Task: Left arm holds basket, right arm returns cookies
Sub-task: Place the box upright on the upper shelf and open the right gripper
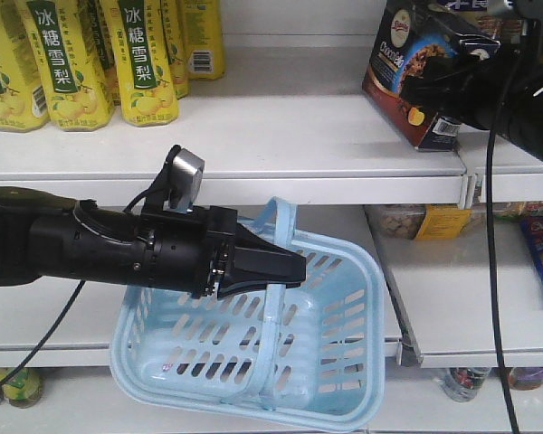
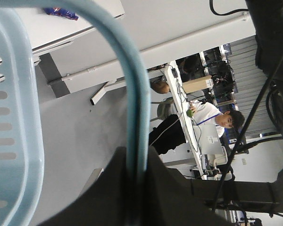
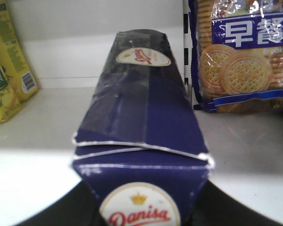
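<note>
The light blue basket [image 1: 253, 357] hangs tilted in front of the lower shelves. My left gripper [image 1: 276, 268] is shut on its hoop handle [image 2: 132, 89], and the handle runs straight down between the black fingers [image 2: 179, 197]. At the upper right, the dark navy cookies carton [image 1: 403, 77] leans tilted over the top shelf [image 1: 299, 136] with its lower corner at the shelf surface. My right gripper [image 1: 439, 70] is shut on it. In the right wrist view the cookies [image 3: 141, 117] fill the centre, gripped at the near end by my right gripper [image 3: 139, 209].
Yellow drink boxes [image 1: 68, 59] stand at the top shelf's left. A clear-wrapped biscuit pack [image 3: 240, 56] stands just right of the carton, beyond a shelf divider [image 3: 186, 56]. Snack packs [image 1: 416, 220] lie on the middle shelf at right. Bottles [image 1: 14, 387] stand below.
</note>
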Robot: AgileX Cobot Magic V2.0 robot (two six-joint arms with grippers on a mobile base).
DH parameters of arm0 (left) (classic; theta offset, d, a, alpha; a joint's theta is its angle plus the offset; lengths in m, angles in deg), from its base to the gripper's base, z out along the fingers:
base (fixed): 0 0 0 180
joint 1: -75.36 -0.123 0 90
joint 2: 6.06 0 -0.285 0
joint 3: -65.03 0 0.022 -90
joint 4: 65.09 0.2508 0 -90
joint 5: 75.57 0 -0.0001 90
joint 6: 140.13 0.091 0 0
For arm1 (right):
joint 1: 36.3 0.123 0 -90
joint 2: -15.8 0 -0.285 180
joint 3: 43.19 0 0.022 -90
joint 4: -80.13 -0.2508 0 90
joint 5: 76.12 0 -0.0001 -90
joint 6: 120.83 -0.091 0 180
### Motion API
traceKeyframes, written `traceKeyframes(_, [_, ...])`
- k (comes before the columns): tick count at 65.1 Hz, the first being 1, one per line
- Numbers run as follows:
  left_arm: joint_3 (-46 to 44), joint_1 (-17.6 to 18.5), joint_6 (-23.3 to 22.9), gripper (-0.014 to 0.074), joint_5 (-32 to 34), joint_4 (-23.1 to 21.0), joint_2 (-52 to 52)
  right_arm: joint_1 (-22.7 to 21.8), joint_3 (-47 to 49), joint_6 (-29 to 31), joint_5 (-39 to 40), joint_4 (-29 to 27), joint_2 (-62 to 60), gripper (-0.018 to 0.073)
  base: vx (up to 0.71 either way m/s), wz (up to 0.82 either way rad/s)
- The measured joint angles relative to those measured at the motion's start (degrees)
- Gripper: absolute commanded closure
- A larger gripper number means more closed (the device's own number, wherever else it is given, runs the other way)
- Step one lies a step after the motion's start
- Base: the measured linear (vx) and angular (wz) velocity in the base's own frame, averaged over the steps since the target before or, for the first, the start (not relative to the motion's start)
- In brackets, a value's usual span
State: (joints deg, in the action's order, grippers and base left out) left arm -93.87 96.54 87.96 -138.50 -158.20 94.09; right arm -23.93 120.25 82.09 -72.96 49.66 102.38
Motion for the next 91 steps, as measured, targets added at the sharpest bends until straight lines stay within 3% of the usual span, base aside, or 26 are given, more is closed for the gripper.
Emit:
traceKeyframes(20, [0.0, 0.0, 0.0, 0.0602, 0.0, 0.0, 0.0, 0.0, 0.0, 3.0, -0.5, 0.0, 0.3, 0.0115, 0.0, 0.0])
traceKeyframes(32, [0.0, 0.0, 0.0, 0.0602, 0.0, 0.0, 0.0, 1.0, 0.0, 3.7, -1.1, 0.0, 0.3, 0.0041, 0.0, 0.0])
traceKeyframes(45, [0.0, 0.0, 0.0, 0.0602, 0.0, 0.0, 0.0, 3.8, 0.0, 6.4, -1.0, 0.1, 0.3, 0.0036, 0.0, 0.0])
traceKeyframes(91, [0.0, 0.0, 0.0, 0.0602, 0.0, 0.0, 0.0, 3.8, 0.0, 8.3, -8.7, -1.1, -4.9, 0.0038, 0.0, 0.0])
